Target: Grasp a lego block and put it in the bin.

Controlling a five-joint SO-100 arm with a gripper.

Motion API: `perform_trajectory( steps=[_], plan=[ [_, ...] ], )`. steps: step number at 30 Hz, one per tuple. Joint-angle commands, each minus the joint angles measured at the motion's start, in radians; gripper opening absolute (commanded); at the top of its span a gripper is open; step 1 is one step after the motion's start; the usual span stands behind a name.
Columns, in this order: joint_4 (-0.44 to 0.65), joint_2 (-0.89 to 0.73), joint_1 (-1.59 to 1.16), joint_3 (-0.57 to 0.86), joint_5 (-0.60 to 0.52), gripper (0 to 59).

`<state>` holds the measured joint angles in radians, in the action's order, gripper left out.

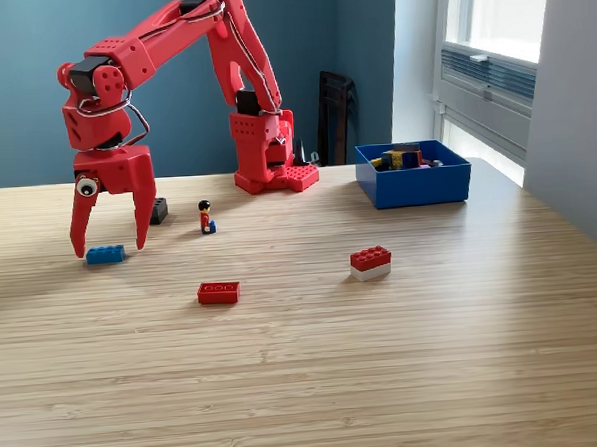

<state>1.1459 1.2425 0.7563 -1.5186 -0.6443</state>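
Exterior view. The red arm reaches down toward the view's left, its tool (112,238) spread wide and holding nothing, fingertips pointing down at the tabletop (307,383). The blue block (105,255) lies flat directly beneath the tool, between the two fingertips and nearer the left one, its long axis running left to right in this view, roughly along the line joining the fingertips. Whether a fingertip touches it cannot be told. The bin (413,181) stands well to the block's right, beyond the arm's base (273,155), already holding several blocks.
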Motion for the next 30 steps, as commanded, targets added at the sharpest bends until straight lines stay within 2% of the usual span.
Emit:
perform_trajectory(
  steps=[1,15,26,30],
  plan=[
    [0.005,0.02,0.008,0.029,-0.009,24.1],
    [0.002,0.02,0.008,0.029,-0.011,18.4],
    [0.0,0.02,0.003,0.031,0.005,0.1],
    [0.0,0.02,-0.003,0.031,0.005,0.1]
  ],
)
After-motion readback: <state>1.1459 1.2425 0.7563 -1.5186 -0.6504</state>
